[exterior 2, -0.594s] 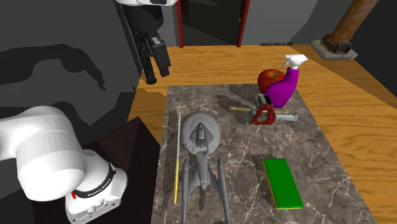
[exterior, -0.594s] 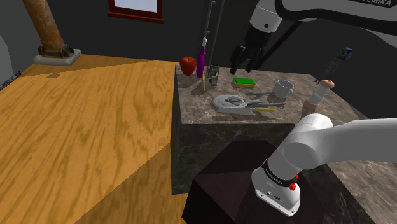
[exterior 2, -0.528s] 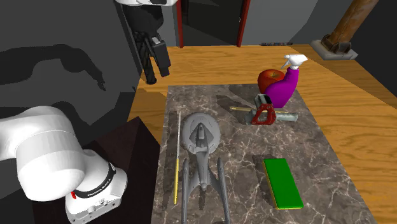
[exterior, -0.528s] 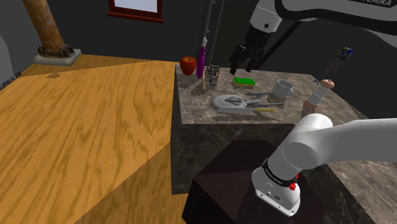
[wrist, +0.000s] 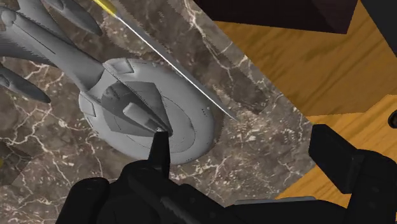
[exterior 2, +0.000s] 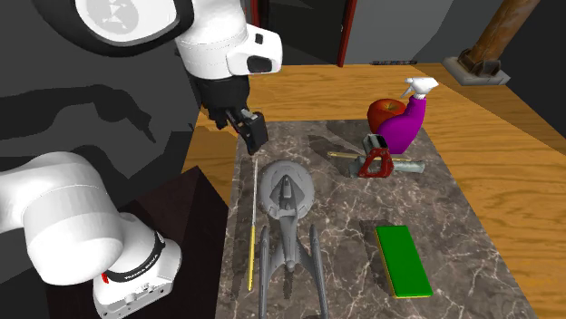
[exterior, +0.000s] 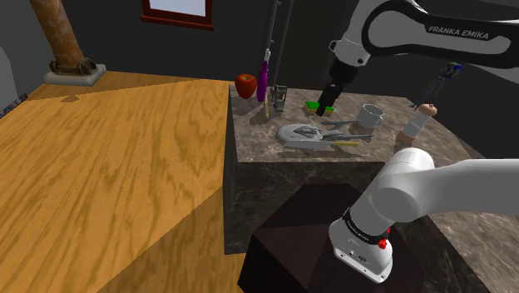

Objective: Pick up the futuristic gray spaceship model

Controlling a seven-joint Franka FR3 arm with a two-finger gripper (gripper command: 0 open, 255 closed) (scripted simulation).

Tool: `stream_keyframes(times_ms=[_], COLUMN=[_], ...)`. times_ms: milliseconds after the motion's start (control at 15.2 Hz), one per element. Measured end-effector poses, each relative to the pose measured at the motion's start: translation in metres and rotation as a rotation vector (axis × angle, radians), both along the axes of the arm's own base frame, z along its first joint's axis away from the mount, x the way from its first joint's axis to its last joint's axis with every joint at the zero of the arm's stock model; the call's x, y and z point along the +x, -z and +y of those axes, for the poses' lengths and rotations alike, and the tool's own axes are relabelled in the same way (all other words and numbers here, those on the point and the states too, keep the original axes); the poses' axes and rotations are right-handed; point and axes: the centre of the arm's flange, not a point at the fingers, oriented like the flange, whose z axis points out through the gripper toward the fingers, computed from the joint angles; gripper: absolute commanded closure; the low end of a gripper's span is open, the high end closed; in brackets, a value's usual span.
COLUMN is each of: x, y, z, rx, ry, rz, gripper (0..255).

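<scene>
The grey spaceship model point(exterior 2: 287, 201) lies flat on the dark marble counter point(exterior 2: 354, 204), its round saucer pointing toward the far end and its two long nacelles toward the near end. In the shoulder view the spaceship model point(exterior: 306, 133) sits near the counter's front edge. My black gripper point(exterior 2: 252, 131) hangs open above the counter corner, just beyond the saucer's rim and apart from it. In the wrist view the saucer point(wrist: 149, 108) lies just ahead of one of my fingers point(wrist: 159, 147), and my gripper point(wrist: 248, 159) holds nothing.
A knife with a yellow handle point(exterior 2: 253, 227) lies beside the ship. A green block point(exterior 2: 404, 260), a red tool point(exterior 2: 374, 161), a purple spray bottle point(exterior 2: 404, 122) and a red apple point(exterior 2: 383, 111) stand further across. A grey mug point(exterior: 370, 115) sits behind. Wooden floor point(exterior: 108, 183) surrounds the counter.
The arm has swung down and in. My gripper has dropped from high beside the counter to just above its corner, close to the saucer. The objects have not moved.
</scene>
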Motion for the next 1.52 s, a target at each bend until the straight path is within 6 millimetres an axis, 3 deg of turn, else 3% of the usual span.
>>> stream_keyframes(times_ms=[396, 858, 990, 1452, 1518], x=[-0.006, 0.016, 0.021, 0.023, 0.023], y=[0.053, 0.111, 0.124, 0.161, 0.163], z=[-0.058, -0.123, -0.132, -0.135, -0.134], rx=[-0.012, -0.027, -0.03, -0.032, -0.032], ry=[-0.294, -0.635, -0.693, -0.714, -0.714], rz=[0.02, 0.043, 0.047, 0.049, 0.049], gripper=[0, 0, 0, 0, 255])
